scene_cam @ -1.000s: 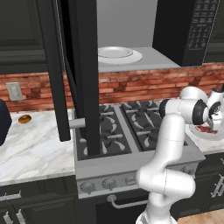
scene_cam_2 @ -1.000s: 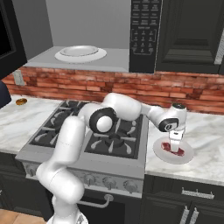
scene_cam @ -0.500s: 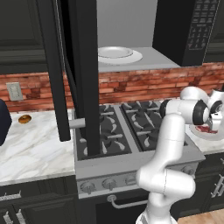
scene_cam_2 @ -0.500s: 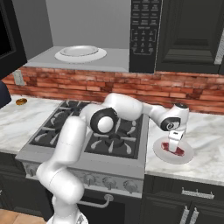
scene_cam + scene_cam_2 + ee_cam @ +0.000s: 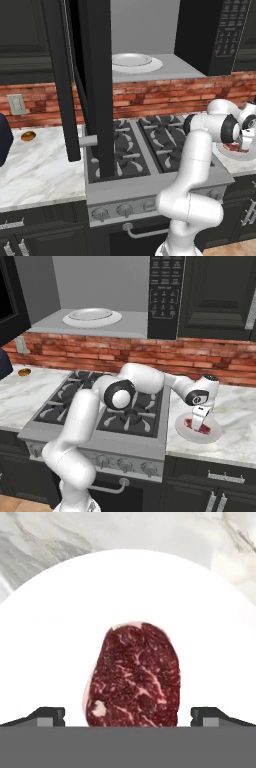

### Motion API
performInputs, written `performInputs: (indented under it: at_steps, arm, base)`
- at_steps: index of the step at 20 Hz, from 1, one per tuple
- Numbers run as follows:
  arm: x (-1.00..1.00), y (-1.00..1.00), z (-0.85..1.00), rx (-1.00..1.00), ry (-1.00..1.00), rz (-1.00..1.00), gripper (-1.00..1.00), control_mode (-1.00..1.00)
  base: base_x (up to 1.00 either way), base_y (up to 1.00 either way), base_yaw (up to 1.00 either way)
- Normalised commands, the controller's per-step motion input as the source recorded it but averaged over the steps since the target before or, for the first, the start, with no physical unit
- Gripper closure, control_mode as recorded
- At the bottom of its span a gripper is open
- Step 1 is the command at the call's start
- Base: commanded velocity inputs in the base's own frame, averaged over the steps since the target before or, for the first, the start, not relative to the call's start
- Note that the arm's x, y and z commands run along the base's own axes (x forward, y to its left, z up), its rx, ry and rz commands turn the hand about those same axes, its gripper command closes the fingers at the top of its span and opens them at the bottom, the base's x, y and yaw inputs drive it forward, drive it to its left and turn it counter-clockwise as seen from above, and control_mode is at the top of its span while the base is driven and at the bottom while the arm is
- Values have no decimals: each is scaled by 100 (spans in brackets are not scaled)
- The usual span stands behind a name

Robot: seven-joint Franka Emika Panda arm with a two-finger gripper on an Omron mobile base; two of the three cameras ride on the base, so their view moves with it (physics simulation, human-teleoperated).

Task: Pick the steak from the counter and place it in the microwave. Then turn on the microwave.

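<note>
End effector [image 5: 128, 714] lower; steak [image 5: 134, 676] lengthwise (unheld)

A white plate [image 5: 60, 627] lies flat on the marble. A grey stovetop [image 5: 75, 401] with black grates sits below a red brick backsplash [image 5: 150, 97]. A small orange-brown item [image 5: 28, 135] rests far left, near a wall outlet [image 5: 16, 104].

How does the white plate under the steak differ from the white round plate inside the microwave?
The white plate on the marble counter carries a dark-red raw steak; the white round plate in the microwave carries no food. The counter plate sits low, right of the stove, under the open claw; the microwave plate sits high above it. Both are white and round.
</note>
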Motion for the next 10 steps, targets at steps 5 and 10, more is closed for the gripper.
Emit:
performInputs:
  at_steps: [5,10]
  arm:
    - [-13,16,-7,0,0,-7,-100,-100]
    - [-13,22,-8,0,0,-7,-100,-100]
  base:
    - [0,0,0]
    - [0,0,0]
